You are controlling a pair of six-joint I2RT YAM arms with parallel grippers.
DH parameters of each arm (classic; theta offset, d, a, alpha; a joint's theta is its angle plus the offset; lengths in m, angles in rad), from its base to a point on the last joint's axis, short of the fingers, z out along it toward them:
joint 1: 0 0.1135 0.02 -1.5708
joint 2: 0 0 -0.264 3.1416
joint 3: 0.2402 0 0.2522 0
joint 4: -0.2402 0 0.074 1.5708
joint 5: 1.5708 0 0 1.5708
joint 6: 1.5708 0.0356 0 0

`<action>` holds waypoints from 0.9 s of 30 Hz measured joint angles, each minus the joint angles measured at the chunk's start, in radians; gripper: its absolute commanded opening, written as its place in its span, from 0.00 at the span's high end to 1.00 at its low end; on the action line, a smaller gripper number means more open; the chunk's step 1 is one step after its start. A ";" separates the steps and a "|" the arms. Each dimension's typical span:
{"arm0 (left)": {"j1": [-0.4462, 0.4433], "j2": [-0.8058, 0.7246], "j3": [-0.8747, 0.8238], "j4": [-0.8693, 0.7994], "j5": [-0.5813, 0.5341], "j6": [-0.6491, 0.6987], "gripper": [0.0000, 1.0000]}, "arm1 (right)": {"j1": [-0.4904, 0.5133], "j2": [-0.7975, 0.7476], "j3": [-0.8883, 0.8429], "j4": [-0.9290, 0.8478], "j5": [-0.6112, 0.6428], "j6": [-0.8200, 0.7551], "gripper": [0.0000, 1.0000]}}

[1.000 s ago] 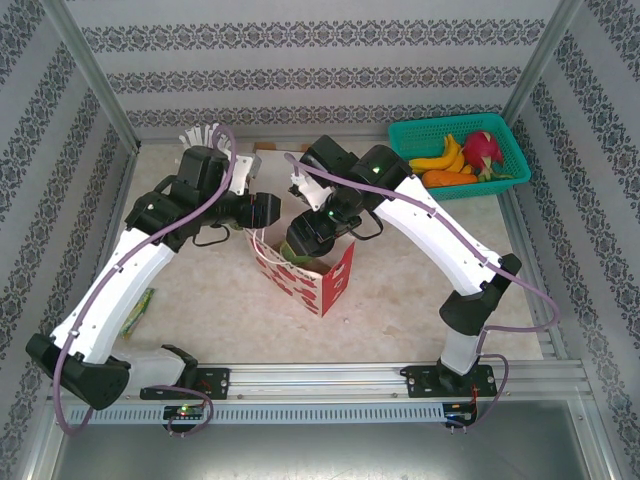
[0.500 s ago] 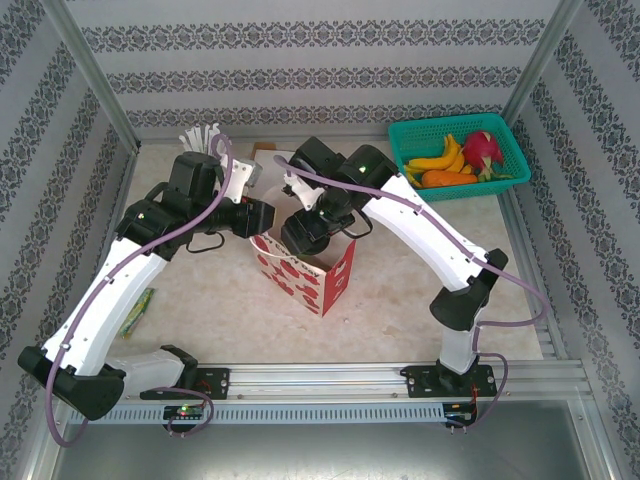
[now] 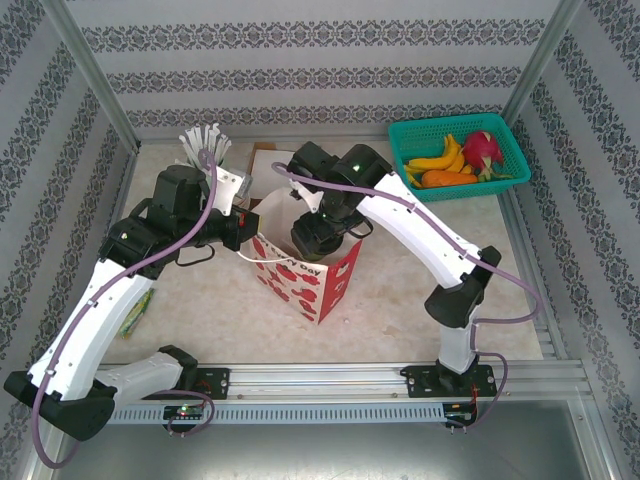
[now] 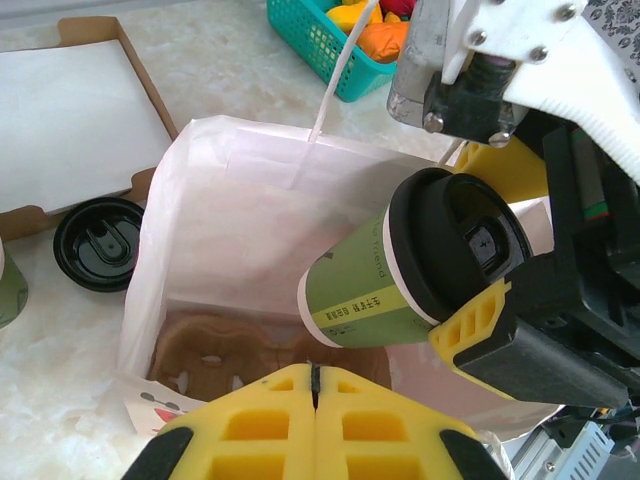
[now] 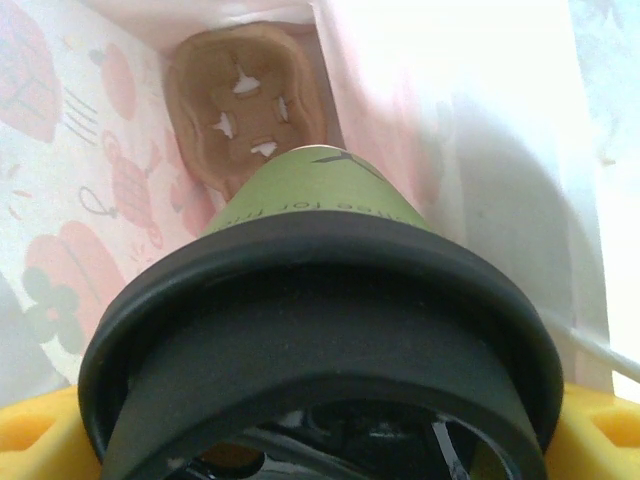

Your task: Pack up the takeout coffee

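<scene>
Well, between patterned walls (image 3: 300, 80), over marbled table (image 3: 200, 300): right tool (image 4: 470, 250) clamps takeout coffee (image 4: 360, 290), left tool (image 4: 313, 390) together.

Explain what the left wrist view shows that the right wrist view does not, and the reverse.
Left wrist view: a loose round black plastic lid on the pale table, a flat brown cardboard tray, a teal plastic basket, and the left end effector, shut. Right wrist view: pink-red prints showing through a side wall of the white paper bag. Both: the green paper coffee cup with a black lid, held tilted by the right end effector inside the bag's open mouth, above a brown pulp cup carrier at its bottom.
</scene>
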 measured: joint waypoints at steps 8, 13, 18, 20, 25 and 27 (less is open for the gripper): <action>0.000 0.001 -0.018 0.018 0.036 -0.004 0.99 | 0.041 0.037 0.006 -0.032 -0.007 -0.002 0.46; 0.000 0.002 -0.029 0.031 0.045 -0.004 0.93 | 0.047 0.051 0.005 -0.032 -0.015 -0.002 0.46; 0.000 -0.011 -0.056 0.040 0.029 -0.001 0.71 | 0.047 0.051 0.002 -0.032 -0.014 -0.002 0.46; 0.000 -0.021 -0.057 0.041 -0.032 -0.008 0.55 | 0.047 0.051 -0.008 -0.032 -0.014 -0.002 0.46; 0.014 -0.056 -0.053 0.053 -0.217 -0.043 0.32 | 0.047 0.051 -0.044 -0.032 -0.005 -0.011 0.49; 0.017 -0.064 -0.045 0.059 -0.277 -0.055 0.27 | 0.047 0.050 -0.057 -0.032 0.001 -0.015 0.49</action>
